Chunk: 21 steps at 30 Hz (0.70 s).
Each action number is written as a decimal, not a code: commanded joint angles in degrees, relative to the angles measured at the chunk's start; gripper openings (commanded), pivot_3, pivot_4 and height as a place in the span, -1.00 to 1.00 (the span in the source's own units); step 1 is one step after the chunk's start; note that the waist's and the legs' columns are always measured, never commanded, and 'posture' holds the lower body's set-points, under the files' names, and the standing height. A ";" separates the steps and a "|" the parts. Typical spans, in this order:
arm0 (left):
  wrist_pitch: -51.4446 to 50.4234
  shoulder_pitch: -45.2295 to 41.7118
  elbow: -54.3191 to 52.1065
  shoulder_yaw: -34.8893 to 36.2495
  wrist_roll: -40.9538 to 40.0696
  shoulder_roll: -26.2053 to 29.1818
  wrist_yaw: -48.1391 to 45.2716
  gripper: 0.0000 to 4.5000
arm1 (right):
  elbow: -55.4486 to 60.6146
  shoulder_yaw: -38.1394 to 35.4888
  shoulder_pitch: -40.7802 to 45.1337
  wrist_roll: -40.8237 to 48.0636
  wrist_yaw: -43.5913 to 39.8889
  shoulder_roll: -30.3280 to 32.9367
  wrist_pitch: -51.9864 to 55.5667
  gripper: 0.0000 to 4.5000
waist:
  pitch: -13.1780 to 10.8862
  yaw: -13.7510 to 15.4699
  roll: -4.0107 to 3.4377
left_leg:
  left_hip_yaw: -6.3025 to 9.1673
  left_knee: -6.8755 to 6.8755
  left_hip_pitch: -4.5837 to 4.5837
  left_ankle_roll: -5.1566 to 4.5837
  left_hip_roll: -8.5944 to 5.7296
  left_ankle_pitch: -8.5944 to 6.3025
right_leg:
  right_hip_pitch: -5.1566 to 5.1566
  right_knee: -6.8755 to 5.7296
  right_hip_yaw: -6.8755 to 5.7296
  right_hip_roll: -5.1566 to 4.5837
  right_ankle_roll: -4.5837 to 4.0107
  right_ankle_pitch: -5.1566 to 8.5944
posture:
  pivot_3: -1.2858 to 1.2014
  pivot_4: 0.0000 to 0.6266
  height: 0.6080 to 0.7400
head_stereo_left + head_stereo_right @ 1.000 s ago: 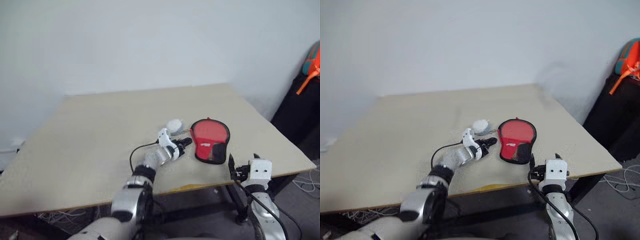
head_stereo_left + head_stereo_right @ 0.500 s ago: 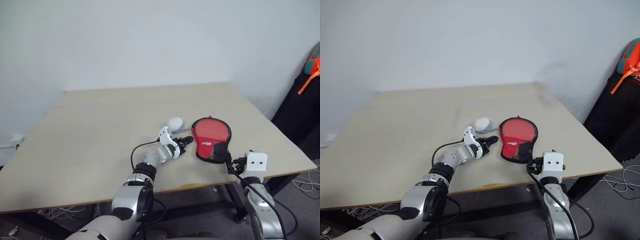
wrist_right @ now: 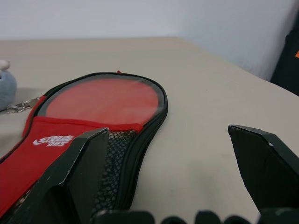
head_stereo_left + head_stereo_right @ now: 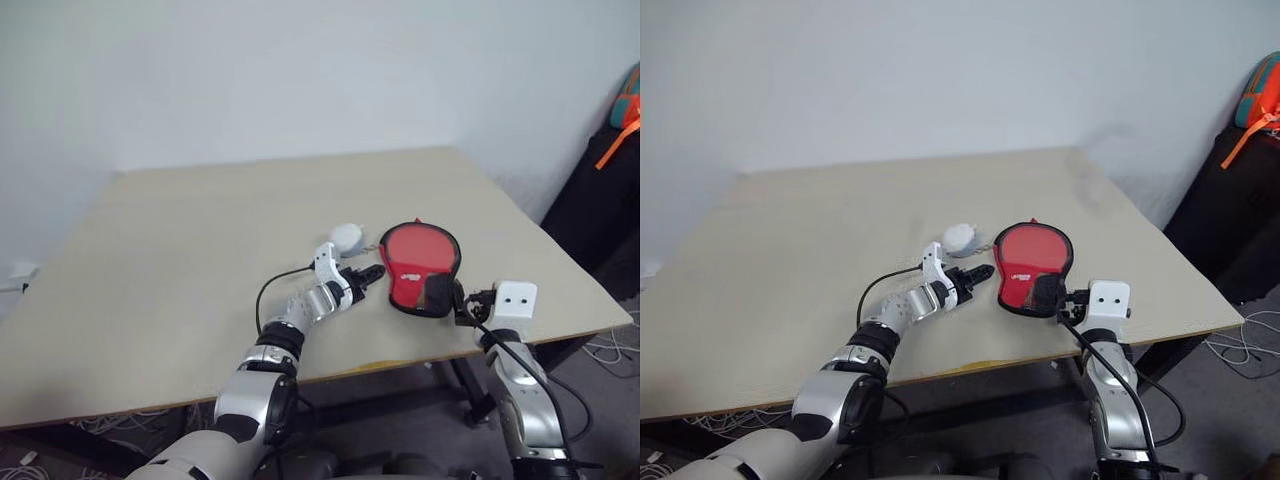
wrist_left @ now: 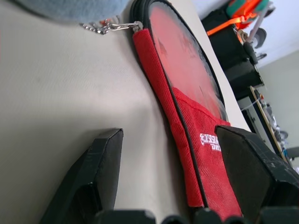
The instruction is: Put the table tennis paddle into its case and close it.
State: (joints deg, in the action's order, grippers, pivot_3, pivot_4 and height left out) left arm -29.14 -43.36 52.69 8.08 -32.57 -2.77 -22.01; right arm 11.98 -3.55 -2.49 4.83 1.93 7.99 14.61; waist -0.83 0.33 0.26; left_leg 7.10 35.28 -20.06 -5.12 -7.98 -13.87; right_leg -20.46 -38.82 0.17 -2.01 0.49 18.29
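The right hand (image 4: pixel 1068 296) has come forward, open, to the case (image 4: pixel 1033 267).

Soft even light, faint shadows, slight blur

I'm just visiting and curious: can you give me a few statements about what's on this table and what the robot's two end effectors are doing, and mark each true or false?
1. The case lies flat on the table. True.
2. The left end effector is clamped on the case. False: its fingers are open beside the case's edge, holding nothing.
3. A grey-white round pouch sits beside the case, joined to it by a chain. True.
4. The right end effector is shut. False: its fingers stand wide apart at the case's mesh handle end.
5. The case stands upright against the wall. False: it lies near the table's front edge.
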 commanded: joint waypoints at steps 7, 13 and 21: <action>25.93 -7.57 -25.08 -21.16 17.12 25.05 -48.21 0.54 | -1.72 -4.87 19.33 6.61 0.84 0.06 12.73 0.98 | -1.25 -0.17 -0.04 | 0.14 0.59 -0.76 0.08 0.00 0.07 | -1.11 -0.05 -0.06 0.20 -0.35 -0.79 | 0.03 -1.00 1.00; 27.62 -7.41 -24.75 -21.26 17.57 25.58 -49.36 0.54 | -1.44 -4.68 19.71 7.50 -0.12 -0.16 13.80 0.98 | -1.44 0.00 0.08 | 0.09 0.61 -1.74 0.57 0.00 0.37 | -2.09 -0.06 0.03 0.27 -0.98 -1.21 | 0.03 -1.00 1.00; 29.54 -6.82 -25.80 -20.48 16.88 27.17 -52.48 0.54 | 3.81 -0.39 19.42 13.88 -6.85 -0.17 19.97 0.98 | -1.48 0.43 0.07 | -0.07 0.78 -2.46 0.58 -0.09 0.38 | -2.92 -0.02 0.26 0.28 -1.13 -1.31 | 0.03 -1.00 1.00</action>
State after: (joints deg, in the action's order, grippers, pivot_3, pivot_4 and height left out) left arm -21.36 -45.14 43.32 -1.73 -23.60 10.49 -41.37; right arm 10.60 -6.65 9.99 8.97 3.62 7.85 22.39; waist -2.31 0.76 0.33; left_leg 6.98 36.08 -22.53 -4.56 -8.09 -13.48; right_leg -23.38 -38.84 0.49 -1.73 -0.68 16.94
